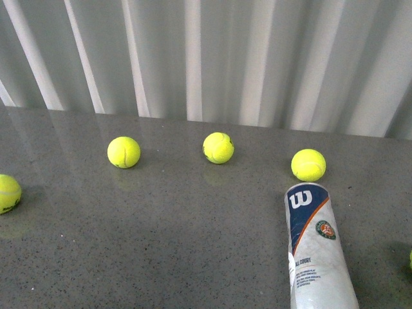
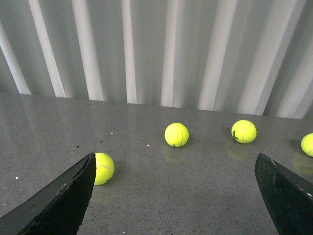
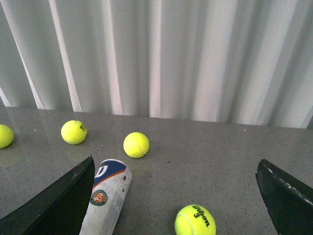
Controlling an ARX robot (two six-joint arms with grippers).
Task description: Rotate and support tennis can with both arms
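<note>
The tennis can (image 1: 317, 251) lies flat at the counter's (image 1: 193, 251) front-right, long axis running front to back, nearer the spread-open right gripper (image 3: 174, 166) than the equally spread left gripper (image 2: 174, 164).

— Bright or dim?
— Evenly bright, soft, brightest at the pale curtain (image 1: 212, 58).
— Shadows, glare?
— Faint smudges beneath the tennis balls (image 1: 123, 152); dull sheen and pale reflections along the grey counter (image 1: 193, 244).
— Sharp?
— Slightly soft everywhere; blurriest on the near gripper fingers (image 2: 63, 200) in both wrist views.
</note>
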